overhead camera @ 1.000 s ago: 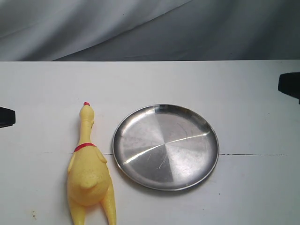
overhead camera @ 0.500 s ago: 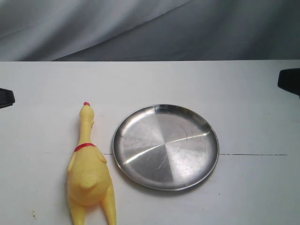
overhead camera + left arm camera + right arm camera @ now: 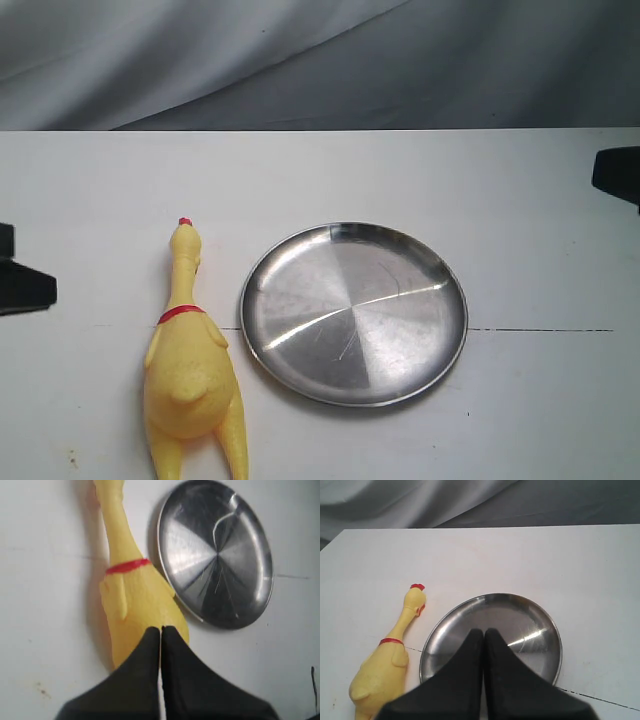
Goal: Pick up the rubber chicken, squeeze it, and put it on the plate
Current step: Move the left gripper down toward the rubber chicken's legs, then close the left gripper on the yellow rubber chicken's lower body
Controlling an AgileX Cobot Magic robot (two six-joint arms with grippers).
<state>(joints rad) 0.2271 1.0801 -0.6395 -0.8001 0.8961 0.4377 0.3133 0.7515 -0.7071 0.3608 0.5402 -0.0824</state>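
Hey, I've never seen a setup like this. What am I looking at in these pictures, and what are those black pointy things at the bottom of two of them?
This is a robot with two arms, each ending in a claw. The wide picture comes from a camera off the arms, looking at a white table. On it lie a yellow rubber chicken and, beside it, a shiny metal plate with nothing on it. The other two pictures come from cameras on the robot's wrists. The black pointed shapes are the claws themselves: the left claw shows in front of the chicken's body, the right claw in front of the plate. Both are shut and hold nothing.
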